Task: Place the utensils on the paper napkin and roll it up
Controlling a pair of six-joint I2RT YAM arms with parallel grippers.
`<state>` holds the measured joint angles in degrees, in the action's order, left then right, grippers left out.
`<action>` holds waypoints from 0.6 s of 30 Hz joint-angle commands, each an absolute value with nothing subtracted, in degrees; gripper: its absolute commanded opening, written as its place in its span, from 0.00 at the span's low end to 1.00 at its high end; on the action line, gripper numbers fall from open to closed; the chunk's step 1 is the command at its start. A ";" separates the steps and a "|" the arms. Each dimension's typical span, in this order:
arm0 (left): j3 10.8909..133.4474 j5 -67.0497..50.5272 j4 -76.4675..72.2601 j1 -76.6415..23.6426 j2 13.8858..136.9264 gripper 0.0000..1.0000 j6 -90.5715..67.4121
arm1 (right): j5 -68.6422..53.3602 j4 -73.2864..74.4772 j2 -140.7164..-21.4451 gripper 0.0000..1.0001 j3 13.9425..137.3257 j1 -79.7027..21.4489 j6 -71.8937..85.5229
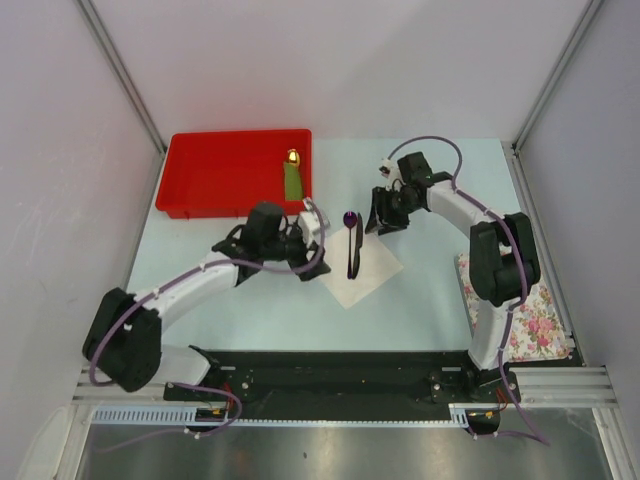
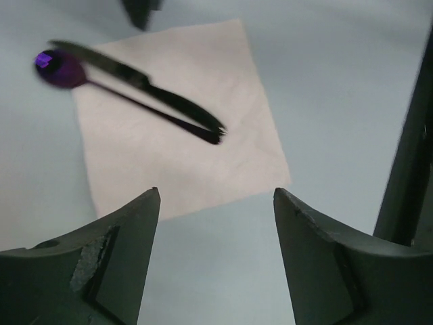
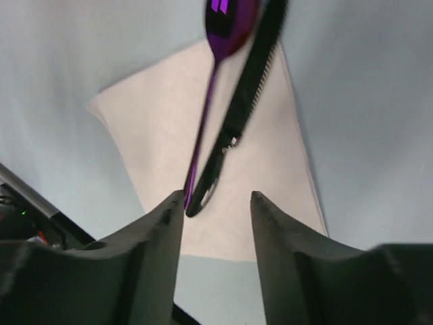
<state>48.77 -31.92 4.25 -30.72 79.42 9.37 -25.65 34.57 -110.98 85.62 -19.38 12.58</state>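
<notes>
The white paper napkin lies flat on the table between my two arms. On it rest the black knife and the spoon, side by side, handles together; the spoon's purple bowl sticks out past the napkin's far edge. In the left wrist view the knife and spoon cross the napkin ahead of my left gripper, which is open and empty over the napkin's near edge. My right gripper is open over the napkin, empty, with the knife and spoon handle ends just beyond its left fingertip.
A red tray stands at the back left with a green, gold-tipped piece in it. A flower-printed cloth lies at the right edge beside the right arm's base. Grey walls close in the table on three sides.
</notes>
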 commanded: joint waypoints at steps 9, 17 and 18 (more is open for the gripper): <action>37.62 -24.35 5.19 -51.84 76.81 0.60 60.02 | -36.03 40.07 -105.29 0.94 83.76 -14.42 4.49; 39.90 -20.83 0.19 -54.40 86.82 0.40 63.11 | -37.00 41.75 -105.12 0.98 83.06 -12.48 3.43; 39.82 -20.74 0.26 -54.40 87.44 0.39 63.11 | -37.18 41.75 -105.12 0.98 83.14 -12.22 3.60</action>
